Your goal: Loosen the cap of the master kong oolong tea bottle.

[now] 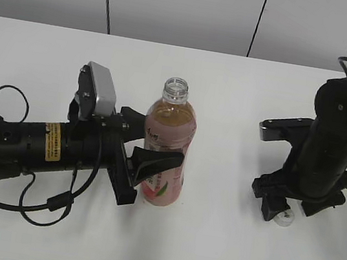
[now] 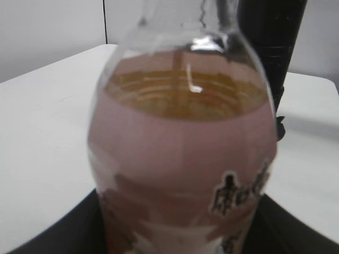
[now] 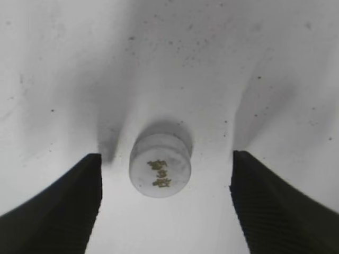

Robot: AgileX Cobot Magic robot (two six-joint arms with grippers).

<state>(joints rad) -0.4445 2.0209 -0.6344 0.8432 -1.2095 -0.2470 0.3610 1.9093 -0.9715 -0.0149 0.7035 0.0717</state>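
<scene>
Standing upright on the white table (image 1: 220, 255), the master kong oolong tea bottle (image 1: 167, 149) has its neck bare and open; the cap (image 1: 285, 218) already lies on the table well away to the right. The left gripper (image 1: 154, 170) is pinching the bottle around the middle of its pink label, jaws pressed to either side. The right gripper (image 3: 165, 211) hangs just above the cap, its jaws spread wide to either side of it and touching nothing.

From where I stand, the worry is the open bottle. The tea sits high near the shoulder, so any jerk, squeeze or tilt from the left arm could slop it over the rim. A sudden let-go might leave the slim bottle rocking. On the right, the spread fingers (image 3: 58, 211) sit low, and a sideways drift could flick the loose cap off across the table.
</scene>
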